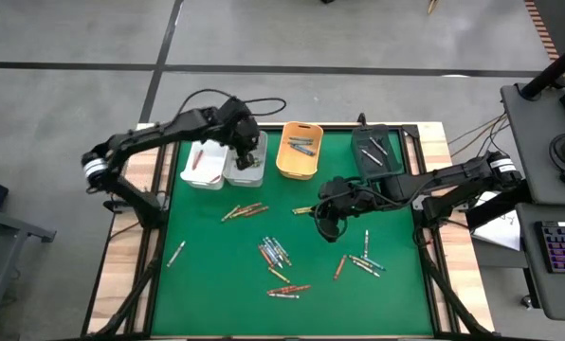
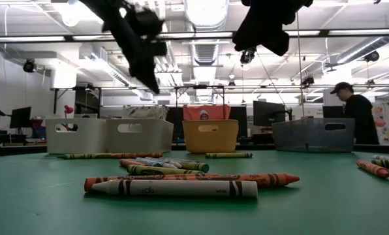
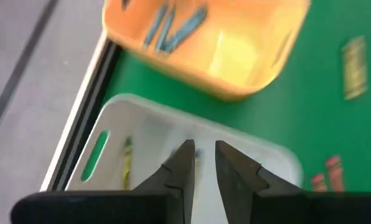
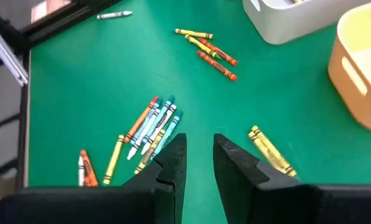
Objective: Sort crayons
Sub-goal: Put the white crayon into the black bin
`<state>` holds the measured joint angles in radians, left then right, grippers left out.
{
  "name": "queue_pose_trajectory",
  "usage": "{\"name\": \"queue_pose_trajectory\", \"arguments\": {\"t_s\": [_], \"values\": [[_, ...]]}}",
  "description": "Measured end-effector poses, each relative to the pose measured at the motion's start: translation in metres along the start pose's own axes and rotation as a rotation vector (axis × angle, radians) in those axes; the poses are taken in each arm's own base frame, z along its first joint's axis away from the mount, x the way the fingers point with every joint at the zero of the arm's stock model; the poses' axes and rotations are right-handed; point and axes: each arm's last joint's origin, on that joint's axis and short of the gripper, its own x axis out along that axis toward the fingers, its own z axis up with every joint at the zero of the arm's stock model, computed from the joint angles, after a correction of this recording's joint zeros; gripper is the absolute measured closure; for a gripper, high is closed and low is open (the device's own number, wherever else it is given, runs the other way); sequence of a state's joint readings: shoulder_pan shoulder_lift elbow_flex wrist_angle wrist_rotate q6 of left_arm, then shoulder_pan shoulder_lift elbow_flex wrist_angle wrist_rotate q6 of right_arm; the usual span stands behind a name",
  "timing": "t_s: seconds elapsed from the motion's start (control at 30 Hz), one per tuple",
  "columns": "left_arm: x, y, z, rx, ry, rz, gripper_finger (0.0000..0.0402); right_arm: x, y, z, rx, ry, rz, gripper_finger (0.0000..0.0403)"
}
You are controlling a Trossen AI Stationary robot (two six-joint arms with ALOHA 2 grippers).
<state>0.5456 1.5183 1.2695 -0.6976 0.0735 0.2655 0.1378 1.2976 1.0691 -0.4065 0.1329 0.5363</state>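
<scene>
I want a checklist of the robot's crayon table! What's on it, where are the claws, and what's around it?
Surface: green mat on a wooden table.
Job's things: crayons lie scattered in small groups on the mat; a few already lie in the bins.
Bins: white bin, grey bin, orange bin, dark bin in a row along the far edge.
Clutter: nothing seen.
Grippers: left gripper over the grey bin, fingers slightly apart, empty; right gripper above the mat near a yellow crayon, fingers apart, empty.
Cables: black cable loops behind the bins.
Surroundings: desk with keyboard; a person stands far behind.
</scene>
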Motion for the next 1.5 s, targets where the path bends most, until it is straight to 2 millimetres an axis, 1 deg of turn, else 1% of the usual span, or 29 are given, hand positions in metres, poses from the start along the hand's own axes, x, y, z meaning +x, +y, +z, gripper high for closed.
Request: {"name": "queue_pose_trajectory", "arguments": {"t_s": [0.13,0.2,0.3,0.4,0.47,0.57,0.63,0.7,0.8,0.87,1.0,1.17,1.3,1.5], "values": [[-0.022,-0.031,-0.006,-0.039,-0.148,-0.030,0.0359,0.005,-0.004,0.000,0.119,0.020,-0.016,0.0332],[-0.032,-0.047,-0.009,-0.078,-0.241,-0.059,0.0359,0.013,-0.007,-0.004,0.176,0.067,-0.033,0.0333],[-0.046,-0.072,-0.016,-0.085,-0.373,-0.105,0.0359,0.022,-0.012,-0.014,0.254,0.193,-0.065,0.0334],[-0.054,-0.093,-0.027,-0.050,-0.454,-0.143,0.0359,0.027,-0.018,-0.027,0.313,0.324,-0.133,0.0332],[-0.060,-0.104,-0.034,-0.035,-0.497,-0.161,0.0359,0.027,-0.022,-0.036,0.357,0.417,-0.184,0.0330],[-0.066,-0.115,-0.042,-0.023,-0.543,-0.173,0.0359,0.020,-0.027,-0.050,0.403,0.565,-0.297,0.0328],[-0.067,-0.119,-0.047,-0.011,-0.545,-0.182,0.0359,0.012,-0.030,-0.059,0.444,0.647,-0.392,0.0328],[-0.070,-0.121,-0.048,-0.009,-0.560,-0.186,0.0359,0.003,-0.032,-0.067,0.491,0.722,-0.496,0.0328],[-0.070,-0.121,-0.048,-0.009,-0.563,-0.183,0.0359,-0.008,-0.034,-0.073,0.546,0.773,-0.612,0.0323],[-0.068,-0.122,-0.048,-0.002,-0.555,-0.181,0.0359,-0.009,-0.034,-0.077,0.571,0.780,-0.642,0.0318],[-0.063,-0.123,-0.047,0.035,-0.546,-0.171,0.0359,-0.006,-0.032,-0.084,0.619,0.751,-0.662,0.0307],[-0.061,-0.123,-0.046,0.065,-0.541,-0.149,0.0359,0.007,-0.030,-0.102,0.664,0.704,-0.634,0.0305],[-0.061,-0.122,-0.046,0.073,-0.546,-0.115,0.0359,0.011,-0.032,-0.118,0.701,0.693,-0.656,0.0305],[-0.062,-0.122,-0.045,0.083,-0.562,-0.102,0.0359,0.017,-0.039,-0.133,0.728,0.682,-0.662,0.0305]]}}
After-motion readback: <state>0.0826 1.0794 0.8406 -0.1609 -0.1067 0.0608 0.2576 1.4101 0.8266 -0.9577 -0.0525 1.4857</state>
